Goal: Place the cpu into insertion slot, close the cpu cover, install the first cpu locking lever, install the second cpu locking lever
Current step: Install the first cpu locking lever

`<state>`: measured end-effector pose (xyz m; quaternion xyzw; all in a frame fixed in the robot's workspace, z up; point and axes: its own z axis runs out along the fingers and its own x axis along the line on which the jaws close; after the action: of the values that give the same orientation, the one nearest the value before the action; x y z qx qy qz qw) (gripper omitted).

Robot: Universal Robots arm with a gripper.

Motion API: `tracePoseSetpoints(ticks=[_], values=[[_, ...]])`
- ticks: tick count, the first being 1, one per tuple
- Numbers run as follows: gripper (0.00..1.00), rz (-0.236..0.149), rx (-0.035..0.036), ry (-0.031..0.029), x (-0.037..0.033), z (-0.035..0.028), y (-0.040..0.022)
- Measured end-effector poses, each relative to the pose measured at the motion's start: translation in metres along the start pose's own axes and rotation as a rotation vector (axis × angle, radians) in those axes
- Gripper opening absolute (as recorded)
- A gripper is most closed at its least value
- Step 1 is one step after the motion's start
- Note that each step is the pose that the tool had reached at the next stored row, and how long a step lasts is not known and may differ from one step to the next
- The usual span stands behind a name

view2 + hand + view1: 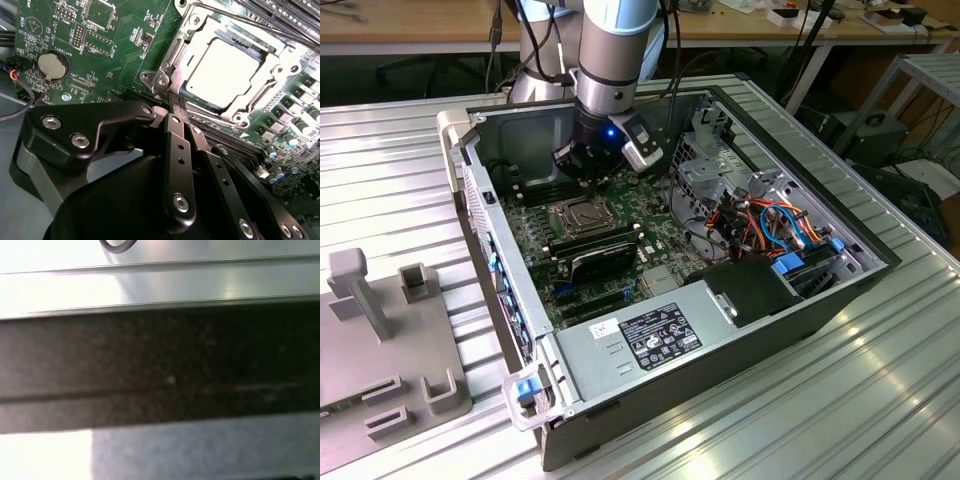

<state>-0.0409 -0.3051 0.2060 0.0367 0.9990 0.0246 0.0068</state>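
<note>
The cpu, its silver top shining, lies flat in the insertion slot on the green motherboard. The cpu cover, a metal frame, lies down around the chip. A thin lever rod runs along the far side of the socket. My gripper is shut, its black fingers pressed together, with the tips at the socket's near corner beside a screw boss. I cannot tell whether they pinch anything. In the exterior view the gripper hangs just behind the socket inside the open computer case.
A black finned block and memory slots flank the socket. A coin battery sits on the board. Power supply, coloured cables and a drive cage crowd the exterior view's right. A grey fixture stands outside, left.
</note>
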Motion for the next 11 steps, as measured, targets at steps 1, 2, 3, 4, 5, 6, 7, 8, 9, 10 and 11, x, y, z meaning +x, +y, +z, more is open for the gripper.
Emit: tracePoseSetpoints(ticks=[1,2,3,4,5,6,7,8,9,10,11], values=[[0.11,0.000,0.0001,0.0000,0.0000,0.0003,0.0000],[0.11,0.000,0.0001,0.0001,-0.0001,0.0007,-0.0001],[0.11,0.000,0.0001,0.0001,-0.0001,0.0011,-0.0001],[0.11,0.000,0.0003,0.0001,-0.0002,0.0014,-0.0001],[0.11,0.000,0.0004,0.0002,-0.0002,0.0017,-0.0001],[0.11,0.000,0.0005,0.0003,-0.0003,0.0020,-0.0002],[0.11,0.000,0.0004,0.0004,-0.0006,0.0024,-0.0002],[0.11,0.000,0.0004,0.0004,-0.0008,0.0028,-0.0002],[0.11,0.000,0.0003,0.0003,-0.0011,0.0032,-0.0002],[0.11,0.000,0.0003,0.0004,-0.0014,0.0036,-0.0001],[0.11,0.000,0.0000,0.0002,-0.0019,0.0045,-0.0001]])
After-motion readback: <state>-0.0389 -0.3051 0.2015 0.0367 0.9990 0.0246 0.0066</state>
